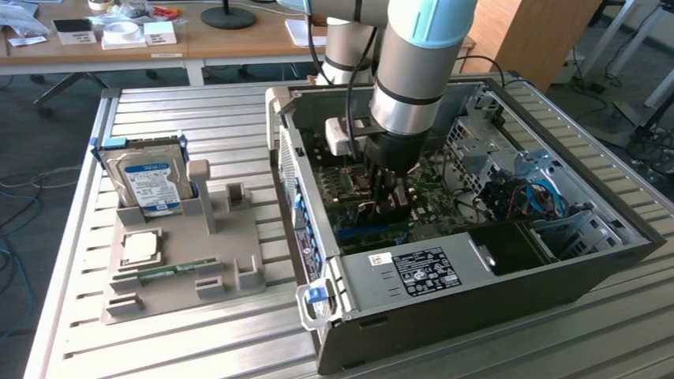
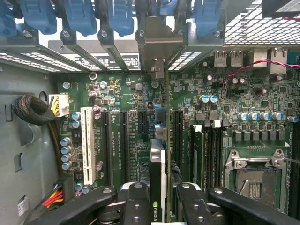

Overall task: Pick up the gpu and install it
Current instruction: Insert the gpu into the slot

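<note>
Already deep inside the open computer case (image 1: 589, 260), the gripper (image 2: 158, 206) pinches the gpu (image 2: 158, 173) edge-on between its two black fingers (image 2: 136, 201), so the card hangs straight below the wrist rather than off to any side. Its long axis runs along the motherboard (image 2: 225, 112) toward the rear wall of the case, parallel to the black expansion slots (image 2: 123, 140) and the white slot (image 2: 87, 143) beside them. At the far end of the card, its silver bracket (image 2: 158, 44) rises toward the row of blue latches (image 2: 79, 16) at the back openings. Whether the card's lower edge is already seated in a slot or hangs just above it cannot be told — the card hides its own contact line.

Room is tight. A black slot lies close on either side of the card, memory sticks (image 2: 206, 145) and the empty processor socket (image 2: 255, 171) stand further off on one side, and a braided cable bundle (image 2: 33, 110) sits well apart on the other. In the exterior view the arm (image 1: 421, 63) drops vertically through the open side — case walls all round. The parts tray (image 1: 179, 268) with the hard drive (image 1: 153, 178) sits well apart at the exterior view's left.
</note>
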Robot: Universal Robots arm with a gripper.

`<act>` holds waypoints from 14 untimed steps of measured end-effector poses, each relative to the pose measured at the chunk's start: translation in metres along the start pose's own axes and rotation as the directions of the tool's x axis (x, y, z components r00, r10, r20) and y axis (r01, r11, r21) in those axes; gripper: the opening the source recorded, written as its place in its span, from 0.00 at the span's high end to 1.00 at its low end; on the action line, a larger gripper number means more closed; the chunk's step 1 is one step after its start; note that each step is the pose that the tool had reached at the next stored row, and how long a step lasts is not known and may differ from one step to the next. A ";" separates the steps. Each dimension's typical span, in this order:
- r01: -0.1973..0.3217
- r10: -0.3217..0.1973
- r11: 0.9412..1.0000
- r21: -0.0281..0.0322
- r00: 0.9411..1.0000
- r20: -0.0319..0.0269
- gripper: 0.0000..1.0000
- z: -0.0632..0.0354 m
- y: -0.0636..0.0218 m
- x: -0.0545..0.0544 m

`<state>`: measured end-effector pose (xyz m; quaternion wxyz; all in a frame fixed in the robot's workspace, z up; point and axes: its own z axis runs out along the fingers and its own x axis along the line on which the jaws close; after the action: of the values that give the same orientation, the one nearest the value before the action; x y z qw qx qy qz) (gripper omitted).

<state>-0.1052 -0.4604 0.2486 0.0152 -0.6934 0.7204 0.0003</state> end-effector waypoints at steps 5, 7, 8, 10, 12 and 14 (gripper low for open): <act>0.000 0.000 1.000 0.000 1.000 0.000 0.73 0.0021 0.0003 0.000; 0.000 0.000 1.000 0.000 1.000 0.000 0.73 0.0026 0.0004 0.000; 0.000 0.000 1.000 0.000 1.000 0.000 0.73 0.0029 0.0004 0.000; 0.000 0.000 1.000 0.000 1.000 0.000 0.73 0.0038 0.0005 0.000; 0.000 0.000 1.000 0.000 1.000 0.000 0.73 0.0045 0.0007 0.000; 0.000 0.000 1.000 0.000 1.000 0.000 0.73 0.0050 0.0009 0.000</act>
<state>-0.1060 -0.4605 0.2436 0.0151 -0.6934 0.7204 0.0003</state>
